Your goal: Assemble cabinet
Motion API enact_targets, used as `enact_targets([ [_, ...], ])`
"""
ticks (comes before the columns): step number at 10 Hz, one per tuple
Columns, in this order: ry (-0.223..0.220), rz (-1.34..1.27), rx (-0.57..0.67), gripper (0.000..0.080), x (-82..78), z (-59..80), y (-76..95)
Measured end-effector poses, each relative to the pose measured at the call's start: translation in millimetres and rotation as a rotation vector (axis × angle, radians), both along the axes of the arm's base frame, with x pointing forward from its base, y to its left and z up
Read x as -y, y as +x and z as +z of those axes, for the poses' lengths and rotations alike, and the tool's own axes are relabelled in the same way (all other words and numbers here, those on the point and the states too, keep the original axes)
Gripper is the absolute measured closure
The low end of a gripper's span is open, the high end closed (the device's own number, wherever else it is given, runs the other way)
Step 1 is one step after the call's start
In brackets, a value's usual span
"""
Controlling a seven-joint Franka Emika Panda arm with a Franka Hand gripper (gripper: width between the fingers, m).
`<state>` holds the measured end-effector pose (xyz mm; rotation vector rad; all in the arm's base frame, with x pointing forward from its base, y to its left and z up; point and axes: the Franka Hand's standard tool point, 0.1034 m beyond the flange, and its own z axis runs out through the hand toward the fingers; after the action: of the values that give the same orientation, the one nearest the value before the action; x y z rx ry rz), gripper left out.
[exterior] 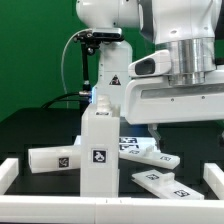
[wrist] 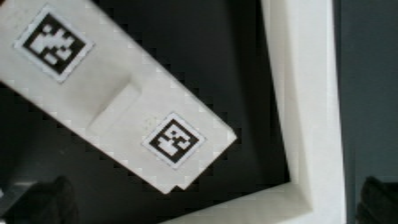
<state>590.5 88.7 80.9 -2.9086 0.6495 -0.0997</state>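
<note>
Black tabletop [exterior: 50,185] spreads before us, and nearest we see the cabinet's upright piece [exterior: 98,150] at centre, a loose panel [exterior: 55,158] lying on the exterior view's left, flat panels [exterior: 160,183] on its right, then the gripper [wrist: 205,205], jaws wide and empty, over a tagged panel [wrist: 107,90], green curtain [exterior: 30,40] farthest.

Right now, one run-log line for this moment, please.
gripper: open, empty | below it: flat tagged panel, untouched | upright cabinet piece: standing, not held
</note>
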Motion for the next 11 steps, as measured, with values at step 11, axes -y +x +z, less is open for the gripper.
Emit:
enact_targets([
  [11,0.082,-0.528,-0.132,0.0002,15.0,-46.4,-18.5],
])
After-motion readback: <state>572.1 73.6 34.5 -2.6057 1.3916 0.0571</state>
